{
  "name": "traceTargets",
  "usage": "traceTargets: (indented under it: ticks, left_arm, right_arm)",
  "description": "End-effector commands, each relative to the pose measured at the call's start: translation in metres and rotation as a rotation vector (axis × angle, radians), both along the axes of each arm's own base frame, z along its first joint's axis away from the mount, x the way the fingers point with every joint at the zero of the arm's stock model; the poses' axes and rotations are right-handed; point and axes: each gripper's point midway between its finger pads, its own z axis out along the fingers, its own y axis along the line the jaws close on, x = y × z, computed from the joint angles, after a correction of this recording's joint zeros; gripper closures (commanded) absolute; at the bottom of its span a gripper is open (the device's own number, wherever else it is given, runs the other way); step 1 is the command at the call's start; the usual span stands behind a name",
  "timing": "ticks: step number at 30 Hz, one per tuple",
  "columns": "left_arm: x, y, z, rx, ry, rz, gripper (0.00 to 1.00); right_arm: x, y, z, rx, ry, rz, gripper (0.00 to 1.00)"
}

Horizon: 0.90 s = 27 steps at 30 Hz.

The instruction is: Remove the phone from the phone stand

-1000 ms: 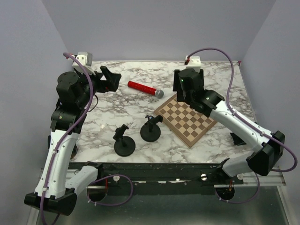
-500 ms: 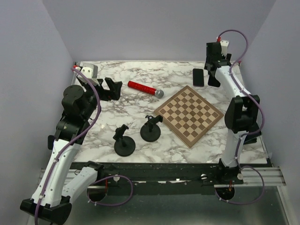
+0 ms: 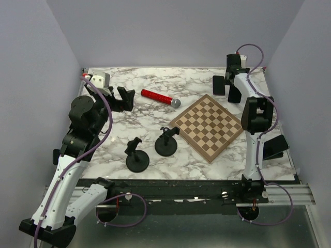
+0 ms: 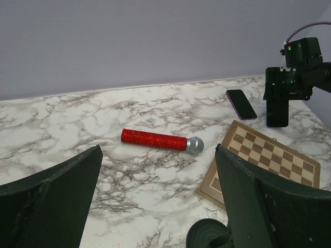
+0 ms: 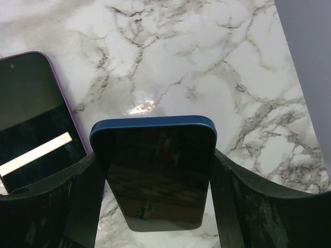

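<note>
Fingers (image 5: 49, 206) of right gripper (image 5: 155, 173) clamp blue phone (image 5: 155, 150) by its long edges, far right corner of marble table (image 3: 176, 80).
Phone hangs tilted under the gripper; can't tell if its lower edge touches the marble. Purple-rimmed phone (image 5: 31, 119) lies flat, screen up, just left of it. Left phone stand (image 3: 137, 161) and right phone stand (image 3: 166, 148) sit near centre, well apart from the held phone. Left gripper (image 3: 123, 98) hovers over far-left table, fingers (image 4: 51, 201) spread wide, gripping nothing. Red microphone (image 3: 160, 97) lies flat, far centre. Chessboard (image 3: 209, 126) lies right of the stands.
</note>
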Motion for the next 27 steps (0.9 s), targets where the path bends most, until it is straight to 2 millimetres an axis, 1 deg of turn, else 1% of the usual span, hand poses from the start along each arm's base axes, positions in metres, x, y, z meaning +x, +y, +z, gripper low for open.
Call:
traceTargets:
  ticks: [1,5,8,11,13,18,22,27]
  left_arm:
    - [0.003,0.006,0.001,0.025,-0.007,0.040,0.02]
    - [0.005,0.010,-0.001,0.035,-0.007,0.057,0.02]
    - [0.008,0.009,-0.004,0.040,0.001,0.060,0.02]
    - [0.011,0.008,-0.007,0.045,0.010,0.060,0.02]
    - [0.011,0.008,-0.008,0.046,0.011,0.062,0.02]
    - [0.013,0.008,-0.010,0.047,0.014,0.062,0.02]
    - [0.013,0.007,-0.011,0.048,0.017,0.059,0.02]
    - [0.013,0.007,-0.011,0.048,0.017,0.059,0.02]
  right_arm:
    - [0.025,0.001,-0.001,0.018,-0.037,0.044,0.99]
    - [0.033,0.001,-0.024,0.036,-0.012,0.055,0.92]
    - [0.037,0.000,-0.037,0.034,0.002,0.062,0.88]
    - [0.041,-0.003,-0.042,0.018,0.000,0.062,0.83]
    - [0.044,-0.002,-0.047,0.024,-0.004,0.076,0.78]
    - [0.050,0.000,-0.055,0.023,-0.003,0.089,0.71]
    - [0.056,0.004,-0.063,0.026,0.000,0.126,0.61]
    - [0.058,0.004,-0.070,0.025,0.003,0.136,0.55]
